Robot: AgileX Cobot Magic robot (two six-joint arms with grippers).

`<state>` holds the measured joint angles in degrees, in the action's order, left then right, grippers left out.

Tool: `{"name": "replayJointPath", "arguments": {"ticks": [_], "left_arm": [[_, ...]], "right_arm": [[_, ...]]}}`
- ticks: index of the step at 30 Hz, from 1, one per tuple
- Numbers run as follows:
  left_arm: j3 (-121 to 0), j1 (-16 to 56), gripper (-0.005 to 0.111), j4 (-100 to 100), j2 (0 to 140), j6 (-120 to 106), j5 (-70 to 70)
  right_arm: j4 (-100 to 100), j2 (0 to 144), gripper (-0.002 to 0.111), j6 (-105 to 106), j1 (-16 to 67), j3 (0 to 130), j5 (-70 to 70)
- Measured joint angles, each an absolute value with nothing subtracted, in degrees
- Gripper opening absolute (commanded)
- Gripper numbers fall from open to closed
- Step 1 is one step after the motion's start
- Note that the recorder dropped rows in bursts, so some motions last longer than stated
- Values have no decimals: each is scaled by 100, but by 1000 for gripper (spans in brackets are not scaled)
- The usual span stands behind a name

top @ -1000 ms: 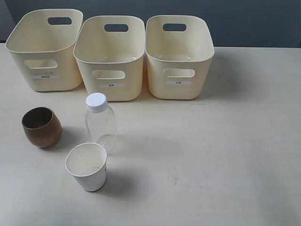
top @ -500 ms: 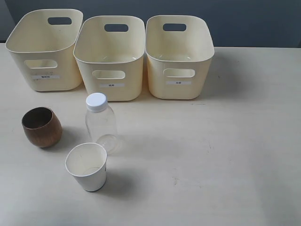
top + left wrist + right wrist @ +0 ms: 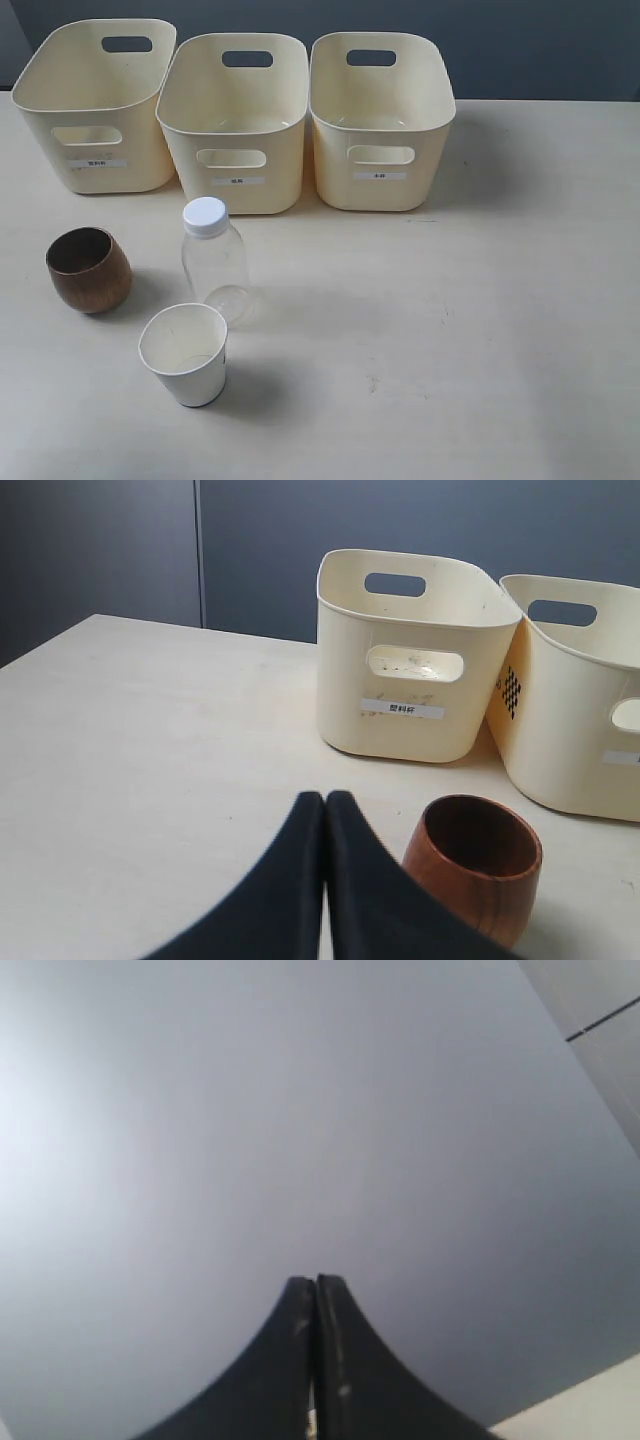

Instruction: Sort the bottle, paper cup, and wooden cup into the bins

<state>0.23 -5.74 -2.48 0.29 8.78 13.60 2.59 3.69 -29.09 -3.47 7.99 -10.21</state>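
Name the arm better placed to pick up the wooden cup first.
Left. Its shut hand already looks at the wooden cup on the table's left; the right hand faces only a blank wall.

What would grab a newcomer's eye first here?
Three cream bins in a row along the table's far side, nothing visible inside. In front, on the left, the clear bottle stands right of the wooden cup and just behind the paper cup. Both grippers' jaws are closed, holding nothing.

Smooth black curved fingers on the left pincer and right pincer, pale scuffs on the latter.
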Motion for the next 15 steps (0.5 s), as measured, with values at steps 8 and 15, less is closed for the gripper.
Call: {"name": "replayJointPath", "arguments": {"ticks": [8, 15], "left_arm": [[23, -574, 0, -248, 29, 878, 1360], [23, -574, 0, -248, 29, 878, 1360]], "right_arm": [[-4539, 2158, -1, -6773, 133, 2118, -2272], [-7871, 4520, -1, -8433, 156, 3609, -3892]]}}
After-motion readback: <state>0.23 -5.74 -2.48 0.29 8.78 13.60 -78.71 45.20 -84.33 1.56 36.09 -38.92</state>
